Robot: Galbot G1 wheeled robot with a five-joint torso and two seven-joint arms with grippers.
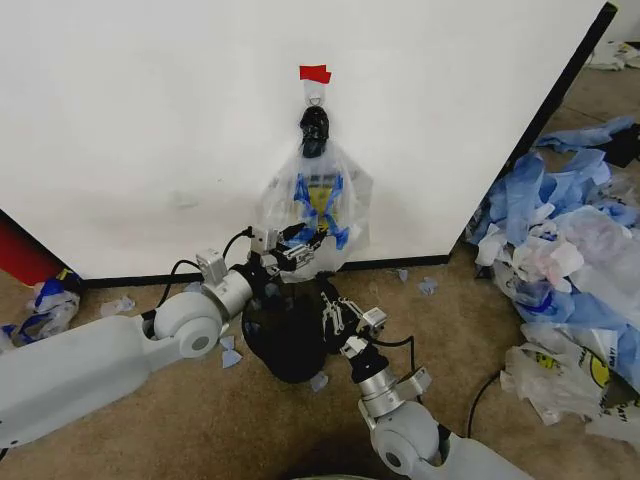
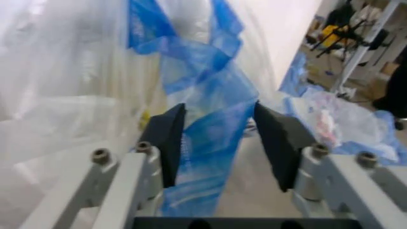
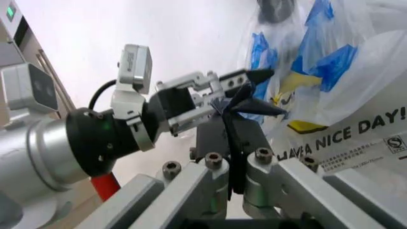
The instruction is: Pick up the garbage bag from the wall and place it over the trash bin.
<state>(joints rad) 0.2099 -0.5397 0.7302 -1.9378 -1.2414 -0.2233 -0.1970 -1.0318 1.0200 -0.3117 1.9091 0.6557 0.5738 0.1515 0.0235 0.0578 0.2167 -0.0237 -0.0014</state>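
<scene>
Hanging at frame centre on the wall (image 1: 150, 100), above the trash bin (image 1: 290, 345), the garbage bag (image 1: 315, 205) looks light, soft, slippery; left gripper (image 2: 218, 143) gapes around its blue fold, a fair hold; right gripper (image 3: 240, 138) looks closed on the bin's black liner.

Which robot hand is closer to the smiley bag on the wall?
The left. The left gripper is open right at the garbage bag, a blue strip between its fingers. The right gripper, shut, sits lower, over the trash bin.
</scene>
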